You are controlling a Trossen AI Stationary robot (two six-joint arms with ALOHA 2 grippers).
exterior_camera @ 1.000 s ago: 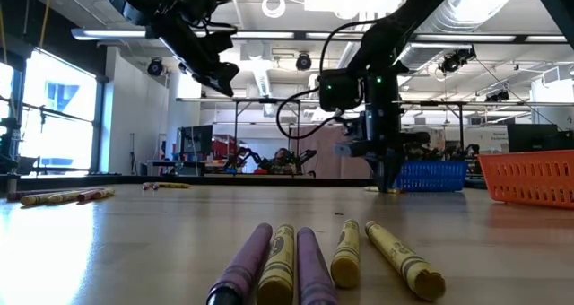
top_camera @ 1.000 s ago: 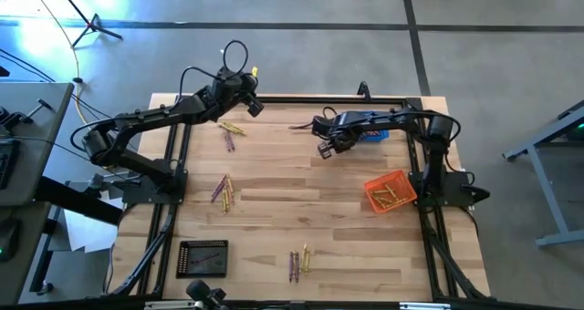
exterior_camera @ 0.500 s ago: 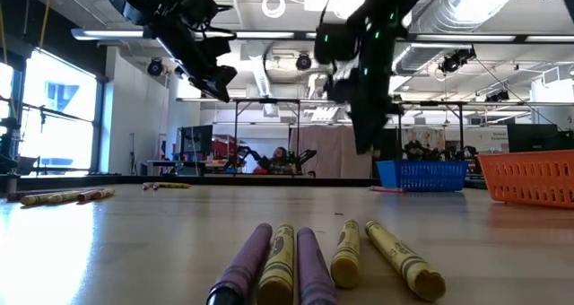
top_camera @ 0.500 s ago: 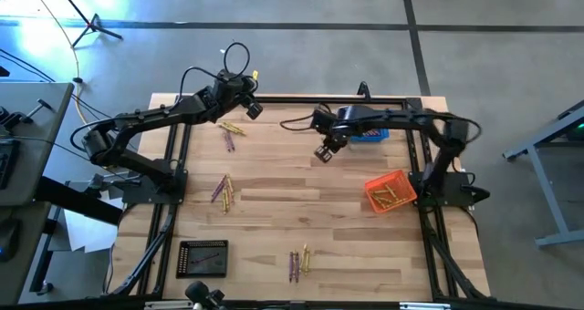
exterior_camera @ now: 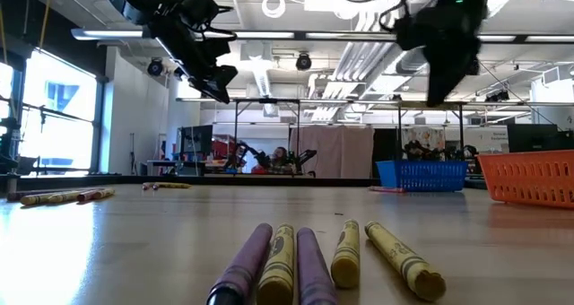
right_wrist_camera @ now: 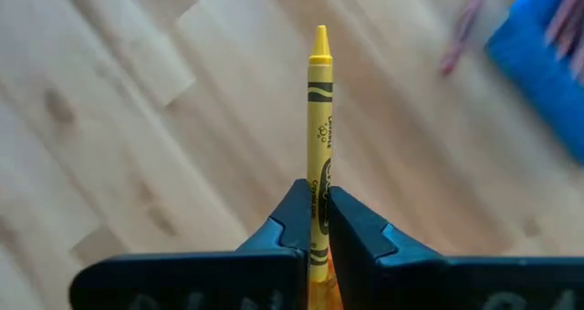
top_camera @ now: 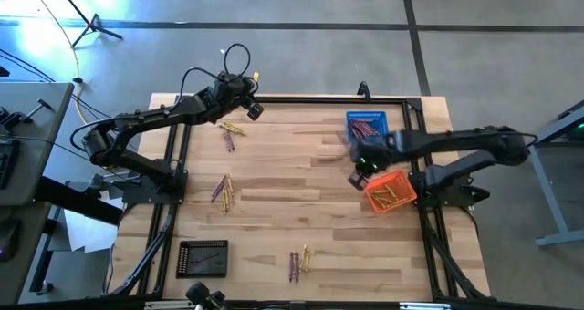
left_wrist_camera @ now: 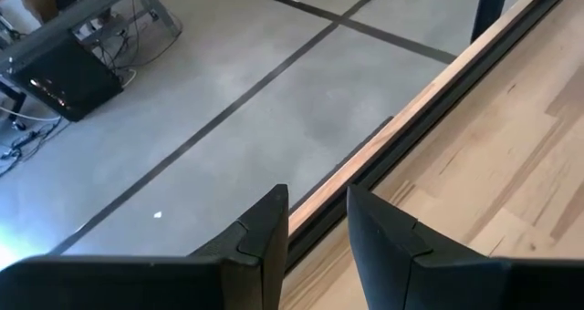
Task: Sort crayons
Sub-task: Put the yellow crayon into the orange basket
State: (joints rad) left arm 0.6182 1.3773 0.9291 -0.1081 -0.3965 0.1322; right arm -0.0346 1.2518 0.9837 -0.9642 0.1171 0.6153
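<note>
Right now the right gripper [top_camera: 359, 173] is clamped on a slim yellow wax crayon [right_wrist_camera: 318, 118], whose long axis runs straight out past the fingertips, pointed tip leading. From above, this gripper hangs just beside the inner edge of the small orange mesh basket [top_camera: 394, 193] near the bench's right edge, where several yellow sticks already lie, so the carried crayon probably needs only a short move outward to be over it. The small blue mesh basket [top_camera: 367, 124], holding purplish crayons, sits at the far edge. The left gripper [left_wrist_camera: 315, 242] waits above the far-left corner, fingers slightly parted around nothing. Loose crayons [top_camera: 228, 135] remain in clusters across the pale wooden plank bench [top_camera: 292, 210]; a workshop room lies beyond.
</note>
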